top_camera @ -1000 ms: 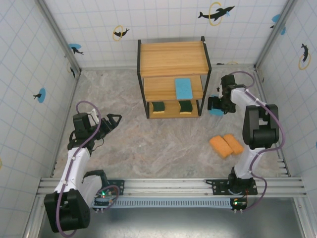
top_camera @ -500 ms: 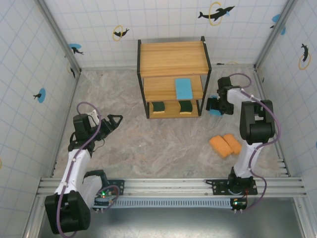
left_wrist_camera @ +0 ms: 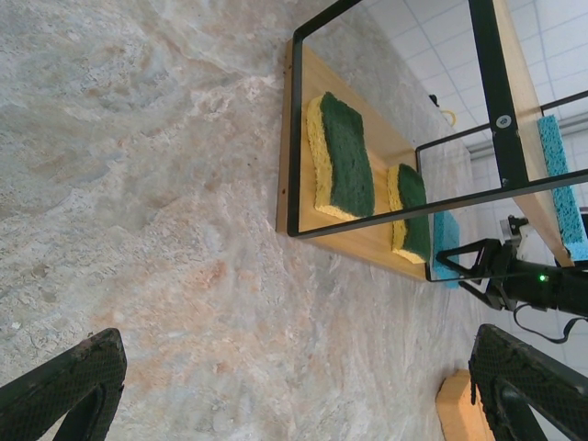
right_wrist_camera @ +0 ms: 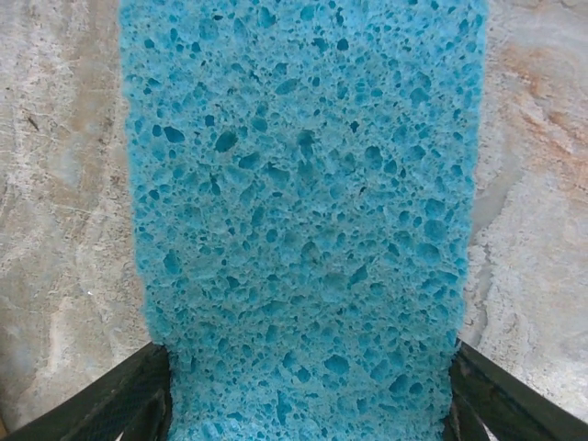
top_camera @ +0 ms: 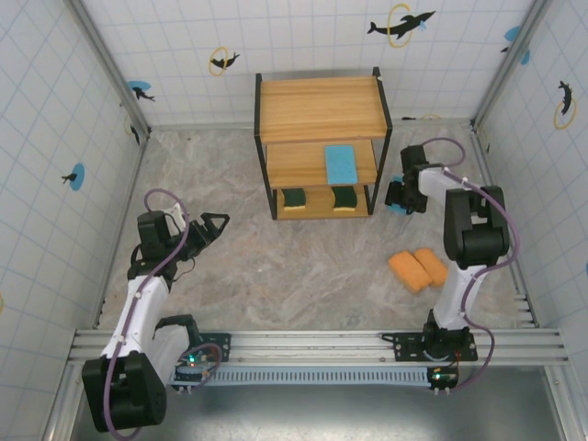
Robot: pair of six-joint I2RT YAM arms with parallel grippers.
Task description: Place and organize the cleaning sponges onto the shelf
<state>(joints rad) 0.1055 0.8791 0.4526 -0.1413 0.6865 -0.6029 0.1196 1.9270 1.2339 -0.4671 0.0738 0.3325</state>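
Note:
The shelf (top_camera: 322, 110) stands at the back. One light blue sponge (top_camera: 340, 163) lies on its middle board and two green sponges (top_camera: 294, 198) (top_camera: 344, 197) on its bottom board. A second light blue sponge (right_wrist_camera: 303, 211) lies on the floor to the shelf's right. My right gripper (top_camera: 397, 204) is down over it, and its fingers (right_wrist_camera: 119, 404) are closing on the sponge's two long sides. Two orange sponges (top_camera: 409, 272) (top_camera: 432, 265) lie side by side on the floor nearer the right arm. My left gripper (top_camera: 216, 225) hovers open over bare floor at the left, pointing toward the shelf.
Tiled walls with dolphin stickers close in the marble-patterned floor on three sides. The shelf's black frame post (left_wrist_camera: 294, 138) stands in the left wrist view, with the green sponges (left_wrist_camera: 347, 156) behind it. An open stretch of floor lies between the left gripper and the shelf.
My right gripper has edged closer to the shelf's right side and is closing its jaws on the light blue sponge on the floor. The left arm has barely moved.

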